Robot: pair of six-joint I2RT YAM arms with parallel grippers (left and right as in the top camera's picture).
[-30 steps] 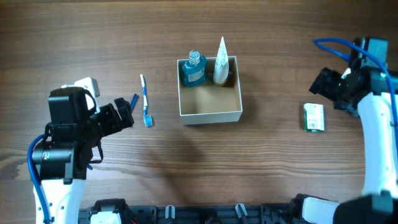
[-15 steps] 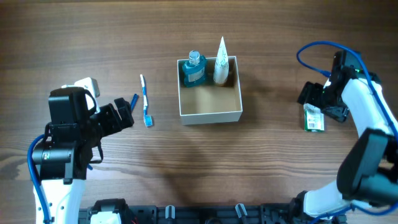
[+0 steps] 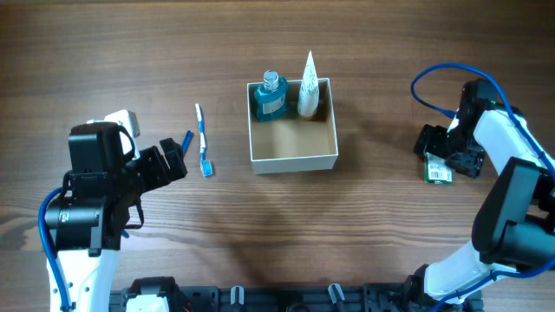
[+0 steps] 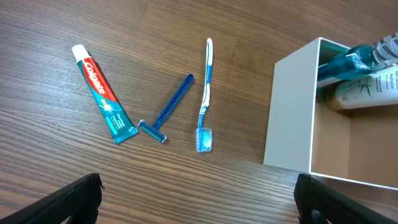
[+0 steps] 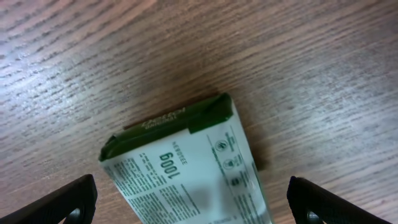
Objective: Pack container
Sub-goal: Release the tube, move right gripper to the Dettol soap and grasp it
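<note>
The container (image 3: 292, 154) is a white-walled open box with a tan inside at the table's middle; it also shows in the left wrist view (image 4: 289, 112). A blue bottle (image 3: 270, 96) and a white tube (image 3: 308, 87) stand along its far wall. A white-green packet (image 3: 438, 169) lies at the right. My right gripper (image 3: 444, 154) is open and low over it, jaws on either side (image 5: 193, 205) of the packet (image 5: 186, 168). My left gripper (image 3: 173, 156) is open and empty (image 4: 196, 205), left of a toothbrush (image 4: 205, 93), over a razor (image 4: 168, 109) and a toothpaste tube (image 4: 102, 93).
The toothbrush (image 3: 202, 139) lies on the wooden table left of the container, with the blue razor (image 3: 186, 139) partly under my left gripper. The container's near half shows bare tan floor.
My right arm has swung in from the far right and come down over the white-green packet. The left arm and the other things have not moved.
</note>
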